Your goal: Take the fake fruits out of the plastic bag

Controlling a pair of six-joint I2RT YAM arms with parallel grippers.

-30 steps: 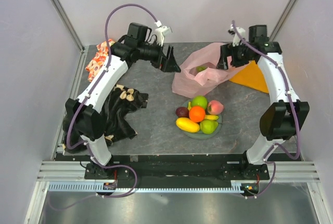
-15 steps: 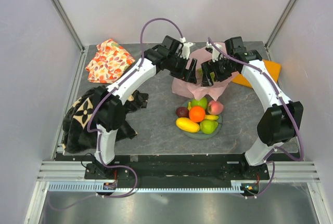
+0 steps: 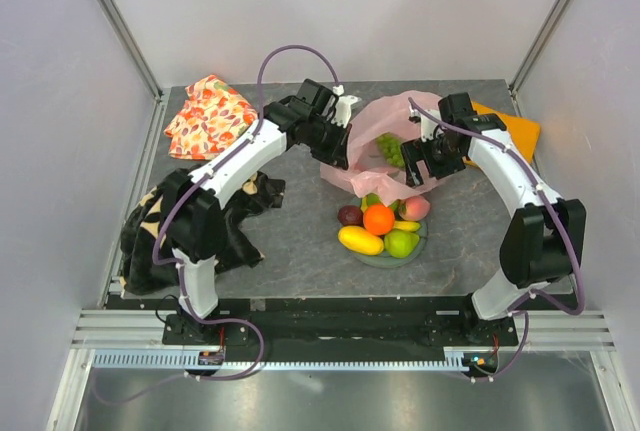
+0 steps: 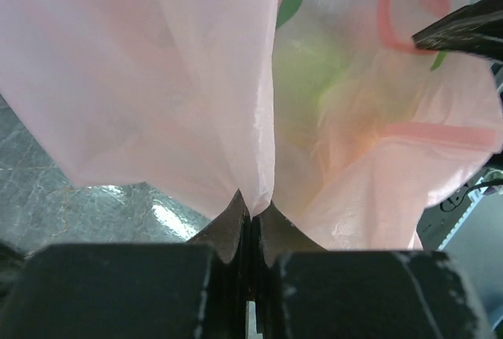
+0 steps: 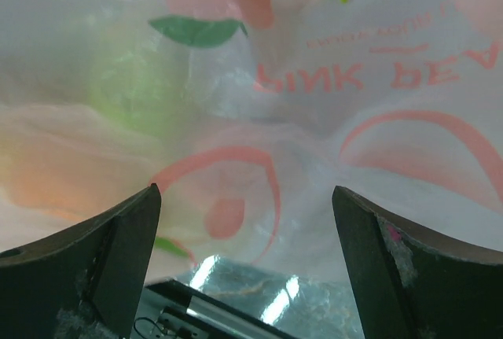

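Observation:
The pink plastic bag [image 3: 372, 123] lies at the back middle of the table, its mouth pulled up and open. My left gripper [image 3: 338, 147] is shut on a fold of the bag's left side; in the left wrist view the gripper [image 4: 251, 207] pinches the thin film [image 4: 196, 79]. My right gripper [image 3: 414, 158] stands open against the bag's right side, and in its wrist view the gripper [image 5: 245, 191] has only bag film [image 5: 330, 142] between its fingers. Green grapes [image 3: 390, 149] show inside the bag. Other fake fruits [image 3: 379, 219] are piled on a plate [image 3: 372, 259] in front.
A floral cloth [image 3: 208, 116] lies at the back left and an orange cloth [image 3: 516, 127] at the back right behind my right arm. A black patterned fabric [image 3: 222, 213] is heaped on the left. Metal frame posts and walls close in the table.
Both arms swung in from the back to the bag. The left gripper went from open to shut on the bag's left side; the right gripper stayed open.

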